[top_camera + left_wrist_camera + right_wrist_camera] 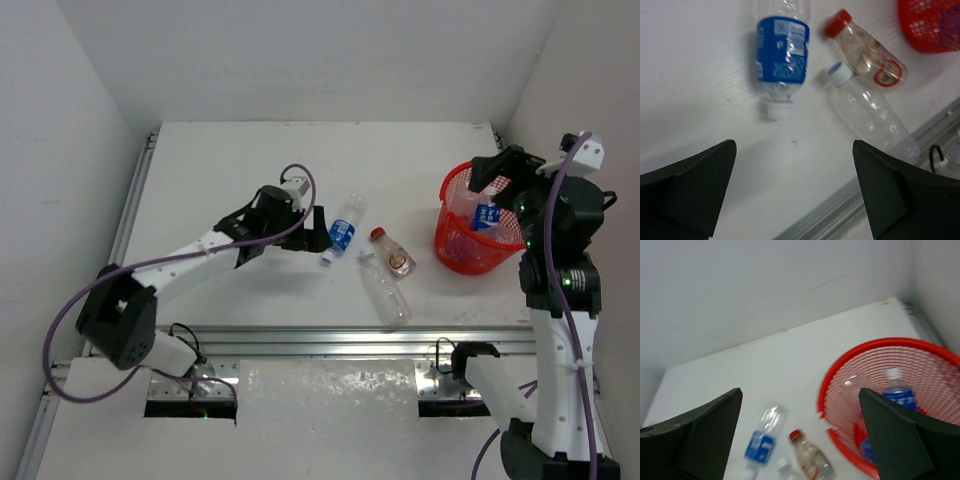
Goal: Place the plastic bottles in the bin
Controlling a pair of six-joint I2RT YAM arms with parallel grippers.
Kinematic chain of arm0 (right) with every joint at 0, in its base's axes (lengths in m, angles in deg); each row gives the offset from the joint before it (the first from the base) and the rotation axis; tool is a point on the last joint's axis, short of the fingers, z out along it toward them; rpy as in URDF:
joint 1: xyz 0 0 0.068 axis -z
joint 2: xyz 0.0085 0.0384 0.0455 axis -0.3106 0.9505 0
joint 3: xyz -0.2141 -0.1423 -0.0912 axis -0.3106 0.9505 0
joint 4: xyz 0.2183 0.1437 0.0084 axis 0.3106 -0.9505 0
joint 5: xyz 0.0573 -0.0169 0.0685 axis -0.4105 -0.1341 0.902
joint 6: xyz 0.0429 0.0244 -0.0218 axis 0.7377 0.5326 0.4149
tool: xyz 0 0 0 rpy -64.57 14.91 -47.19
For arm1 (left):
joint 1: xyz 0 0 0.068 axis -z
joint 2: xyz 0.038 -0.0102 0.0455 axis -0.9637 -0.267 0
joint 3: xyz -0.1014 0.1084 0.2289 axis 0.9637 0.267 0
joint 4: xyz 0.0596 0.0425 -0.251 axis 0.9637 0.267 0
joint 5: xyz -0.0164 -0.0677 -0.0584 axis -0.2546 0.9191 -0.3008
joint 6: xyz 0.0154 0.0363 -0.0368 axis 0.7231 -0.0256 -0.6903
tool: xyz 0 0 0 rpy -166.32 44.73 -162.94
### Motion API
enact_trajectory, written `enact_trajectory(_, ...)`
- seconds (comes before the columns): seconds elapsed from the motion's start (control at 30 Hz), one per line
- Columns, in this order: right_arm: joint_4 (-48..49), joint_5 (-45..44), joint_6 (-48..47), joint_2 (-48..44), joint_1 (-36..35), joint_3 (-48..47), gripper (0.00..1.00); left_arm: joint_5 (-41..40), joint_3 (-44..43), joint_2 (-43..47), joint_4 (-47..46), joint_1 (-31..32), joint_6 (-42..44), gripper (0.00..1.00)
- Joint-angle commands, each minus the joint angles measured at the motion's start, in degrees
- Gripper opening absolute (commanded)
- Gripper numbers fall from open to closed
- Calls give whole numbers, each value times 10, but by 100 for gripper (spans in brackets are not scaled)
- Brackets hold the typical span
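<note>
No label can be read. The blue-labelled bottle [782,50] carries white print that is too blurred to make out. The red-capped bottle [865,52] shows only a brownish label with a red ring. Both lie on the table [230,170] with an unlabelled bottle [872,115], to the left of the bin [455,245].

Refer to the right wrist view for the bin's contents: a second blue-labelled bottle [897,394] and a clear bottle [855,387]. The top view shows the blue label and clear plastic there.

The left gripper [795,190] is spread wide and empty near the first bottle's cap. The right gripper [800,435] is likewise spread and empty above the bin.
</note>
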Motion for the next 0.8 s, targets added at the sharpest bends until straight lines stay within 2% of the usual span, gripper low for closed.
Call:
enact_trajectory(0.0,-68,218,20,-12,-1,-3,99,-36,-70,-88,-22,5,38,99)
enact_trajectory(0.07,-47,285,26,-41,-1,45,99,-41,-115,-148,-11,8,54,96)
enact_trajectory(0.13,-40,309,31,-58,-1,79,99,-41,-157,-184,-5,9,59,93)
enact_trajectory(0.33,-85,323,12,-114,-1,118,99,4,-226,-299,-10,13,63,89)
enact_trajectory(0.47,-75,349,25,-146,-1,159,99,33,-243,-346,-27,14,48,75)
enact_trajectory(0.57,-67,383,32,-145,-1,186,99,20,-258,-368,-22,15,36,56)
enact_trajectory(0.6,-65,406,35,-145,-1,195,99,1,-261,-372,-12,16,32,43)
enact_trajectory(0.63,-61,419,45,-145,-1,201,99,-9,-265,-377,-6,16,30,36)
enact_trajectory(0.67,-38,435,51,-150,-1,210,99,-35,-265,-377,-2,16,28,22)
enact_trajectory(0.73,-12,468,68,-170,-1,239,99,-66,-259,-369,11,15,19,7)
enact_trajectory(0.77,23,482,84,-178,-1,250,99,-110,-245,-350,15,14,12,0)
